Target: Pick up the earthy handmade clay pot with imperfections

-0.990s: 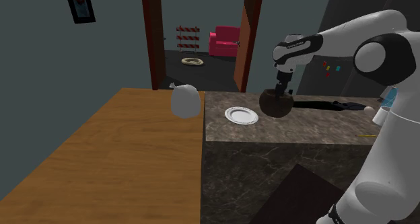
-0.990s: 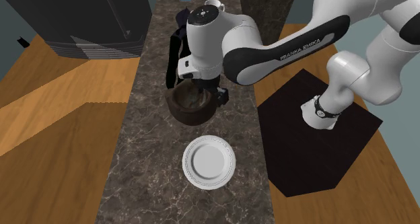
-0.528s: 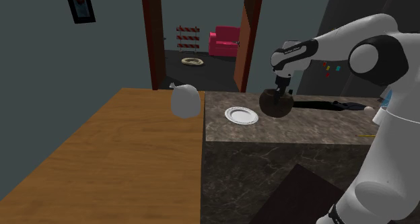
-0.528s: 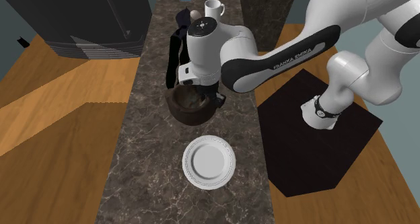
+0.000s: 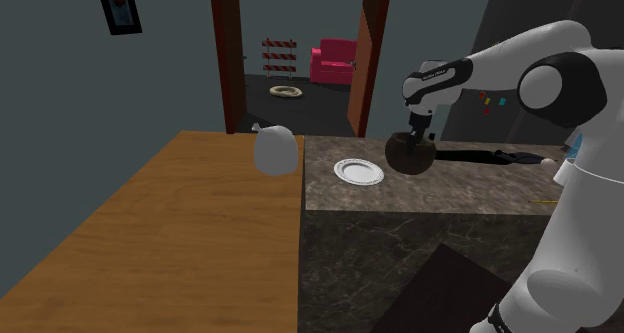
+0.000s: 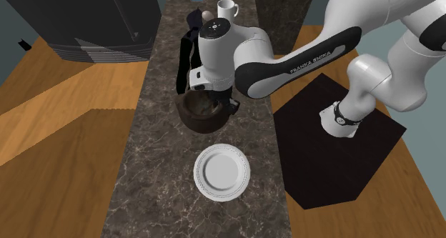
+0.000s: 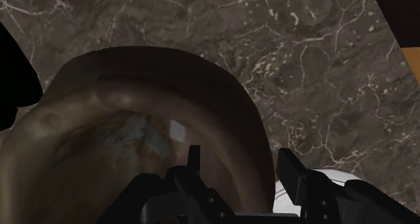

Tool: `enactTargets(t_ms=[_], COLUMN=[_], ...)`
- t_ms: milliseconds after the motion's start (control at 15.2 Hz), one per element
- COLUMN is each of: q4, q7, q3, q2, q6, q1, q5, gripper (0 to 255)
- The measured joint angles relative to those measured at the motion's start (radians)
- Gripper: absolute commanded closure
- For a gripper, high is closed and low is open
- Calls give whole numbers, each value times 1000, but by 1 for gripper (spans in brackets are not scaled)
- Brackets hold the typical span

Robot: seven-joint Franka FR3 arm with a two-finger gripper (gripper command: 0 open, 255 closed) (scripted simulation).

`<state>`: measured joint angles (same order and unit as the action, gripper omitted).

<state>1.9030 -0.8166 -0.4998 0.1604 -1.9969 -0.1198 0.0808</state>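
**Item 1, brown pot** [image 6: 204, 115]: round, dark brown, mouth upward, mottled inside. It sits over the dark marble counter [image 6: 150, 165], near a white plate [image 6: 223, 172] but apart from it. I cannot tell whether its base touches the counter.

**Item 2, gripper** [image 7: 242, 163]: the wrist view gives the grip. 1 black finger [image 7: 192, 163] is inside the pot's mouth and the other is outside, with the pot's wall clamped between them. In the shoulder view the hand comes straight down onto the pot's rim, and the finger spacing is hidden there. In the second exterior view the white wrist covers the hand from above.

**Item 3, white mug** [image 6: 226, 8]: seen in the second exterior view. It stands upright on the counter beyond the arm, well apart from the pot.

**Item 4, black stand** [image 6: 336, 147]: on the wooden floor beside the counter, carrying the arm's base.

**Item 5, grey sack** [image 5: 276, 149]: seen in the shoulder view. It has a tied top and sits on a wooden table [image 5: 150, 241] where the table meets the counter, to the plate's left in that view.

**Item 6, doorway** [image 5: 300, 51]: behind the sack. A red armchair [image 5: 335, 63] and a striped barrier [image 5: 279, 49] are visible through it.
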Motion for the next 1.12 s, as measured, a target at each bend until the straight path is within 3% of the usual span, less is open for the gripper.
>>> enactTargets(t_ms=[1122], q4=[-139], q7=[19], q3=[-4], q2=[-44], q6=[181], q1=[4], q5=[-28], gripper=[255])
